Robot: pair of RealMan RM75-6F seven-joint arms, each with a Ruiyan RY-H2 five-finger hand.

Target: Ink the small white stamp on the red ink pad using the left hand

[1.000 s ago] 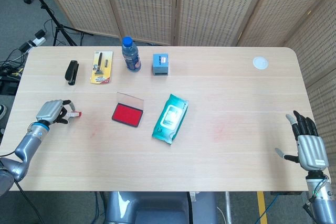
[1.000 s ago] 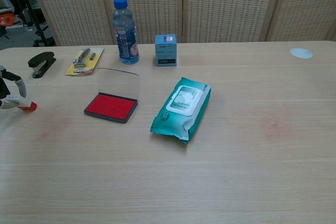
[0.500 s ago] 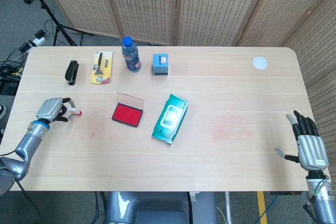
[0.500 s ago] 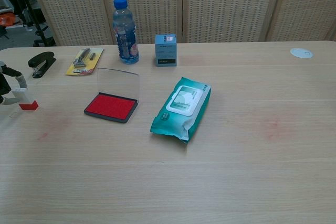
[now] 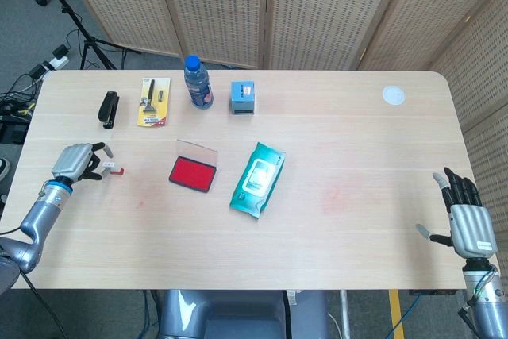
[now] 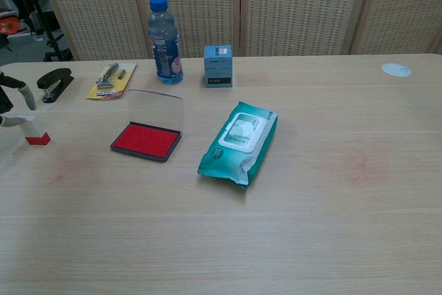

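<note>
Left of the red ink pad [image 5: 193, 172], near the desk [image 5: 333, 228] edge, the small white stamp [image 5: 115, 169] stands on the wood with its red base down. The left hand [image 5: 73, 162] is just beside the stamp; one of its fingers [image 6: 26, 94] is raised above the stamp, only the thumb reaches its white body, but I cannot tell if the hand truly clamps it. The ink pad lies open, its clear lid [image 6: 155, 110] standing up at the back. Right of the pad lies a green wet-wipes pack [image 5: 257, 179]. Behind the pad are a black stapler [image 5: 108, 109], a yellow carded razor [image 5: 153, 102], a blue-capped water bottle [image 5: 198, 82] and a small blue box [image 5: 242, 97]. Far right of the pad, the right hand [image 5: 463, 217] rests with fingers spread, holding nothing.
</note>
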